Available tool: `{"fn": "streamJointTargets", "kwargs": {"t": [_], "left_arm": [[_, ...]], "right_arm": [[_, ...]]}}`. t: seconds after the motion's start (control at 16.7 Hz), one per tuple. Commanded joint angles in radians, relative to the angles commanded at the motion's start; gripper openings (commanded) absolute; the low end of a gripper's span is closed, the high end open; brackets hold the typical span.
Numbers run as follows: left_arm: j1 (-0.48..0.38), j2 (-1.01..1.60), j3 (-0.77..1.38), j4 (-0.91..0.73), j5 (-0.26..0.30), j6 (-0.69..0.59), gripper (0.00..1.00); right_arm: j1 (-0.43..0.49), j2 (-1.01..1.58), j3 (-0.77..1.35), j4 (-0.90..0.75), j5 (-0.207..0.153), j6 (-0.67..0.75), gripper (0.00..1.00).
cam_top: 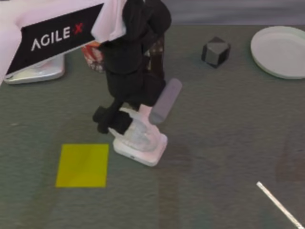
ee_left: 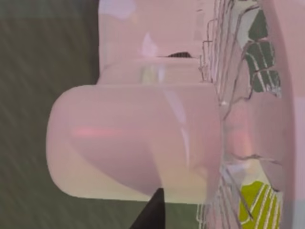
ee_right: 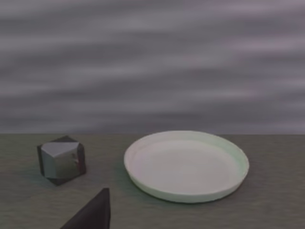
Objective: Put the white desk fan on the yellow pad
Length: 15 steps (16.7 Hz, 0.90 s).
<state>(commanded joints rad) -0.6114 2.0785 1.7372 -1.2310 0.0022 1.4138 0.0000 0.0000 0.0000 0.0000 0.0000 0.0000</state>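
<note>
Left end effector (cam_top: 125,125) over the white desk fan (cam_top: 143,140)

Its fingers are at the fan's head; the fan's base sits on the tabletop (cam_top: 214,152) just right of the yellow pad (cam_top: 83,165), not touching it.

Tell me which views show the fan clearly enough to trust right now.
Top view: left arm hides much of the white desk fan, yellow pad plain. Left wrist view: fan fills the frame, soft. Right wrist view: only plate and cube.

White left arm (cam_top: 28,28) with black "AGILE X" band, red X; black wrist and pincer (cam_top: 119,119)
</note>
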Motion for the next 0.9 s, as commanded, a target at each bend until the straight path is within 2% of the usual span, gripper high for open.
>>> {"fn": "streamJointTargets", "kwargs": {"t": [0.36, 0.9], "left_arm": [[0.000, 0.000, 0.000, 0.000, 0.000, 0.000, 0.02], [0.001, -0.008, -0.001, -0.002, 0.000, 0.000, 0.00]], "right_arm": [[0.000, 0.000, 0.000, 0.000, 0.000, 0.000, 1.00], [0.000, 0.000, 0.000, 0.000, 0.000, 0.000, 1.00]]}}
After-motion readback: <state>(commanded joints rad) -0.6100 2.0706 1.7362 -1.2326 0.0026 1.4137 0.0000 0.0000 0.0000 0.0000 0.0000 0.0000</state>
